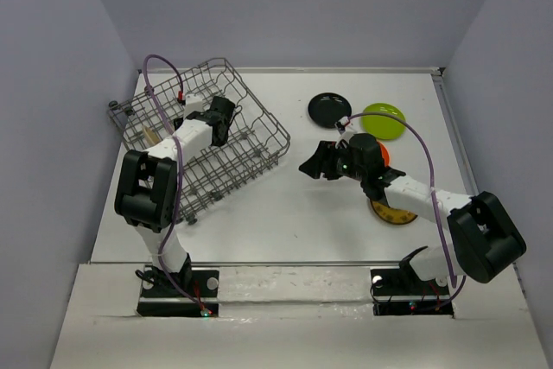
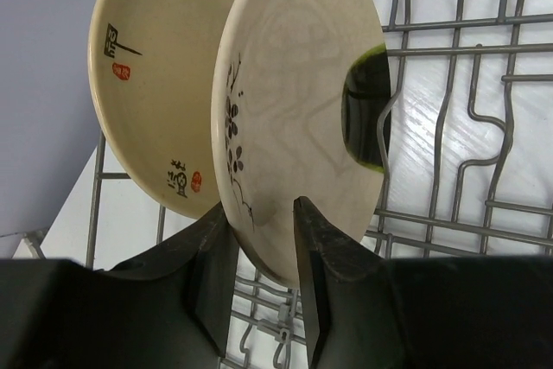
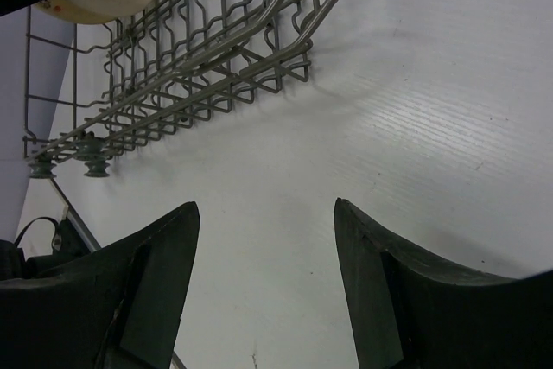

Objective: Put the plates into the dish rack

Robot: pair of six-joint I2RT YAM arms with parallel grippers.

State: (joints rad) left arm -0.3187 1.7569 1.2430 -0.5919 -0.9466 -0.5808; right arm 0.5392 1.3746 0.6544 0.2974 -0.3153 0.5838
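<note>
In the upper left of the overhead view I have the dish rack (image 1: 259, 97) sitting skewed on the surface (image 1: 285, 213), with my left arm (image 1: 151, 183) reaching into it. My left wrist camera shows two plates standing upright inside: the farther cream plate (image 2: 155, 66) at upper left and the nearer cream plate (image 2: 294, 84) at centre. My left pincer (image 2: 262, 206) straddles the nearer one's lower rim with its jaws a little apart; I cannot tell whether they pinch it.

Moving right, my right pincer (image 3: 263, 205) hangs over the surface mid-frame, jaws wide and empty. Toward the upper right, the black plate (image 1: 329, 109) and lime green plate (image 1: 383, 120) lie flat, just beside each other. The orange plate (image 1: 383, 155) peeks out beneath my right arm (image 1: 415, 196). The yellow-brown plate (image 1: 393, 213) lies lower, partly hidden by that arm.
</note>
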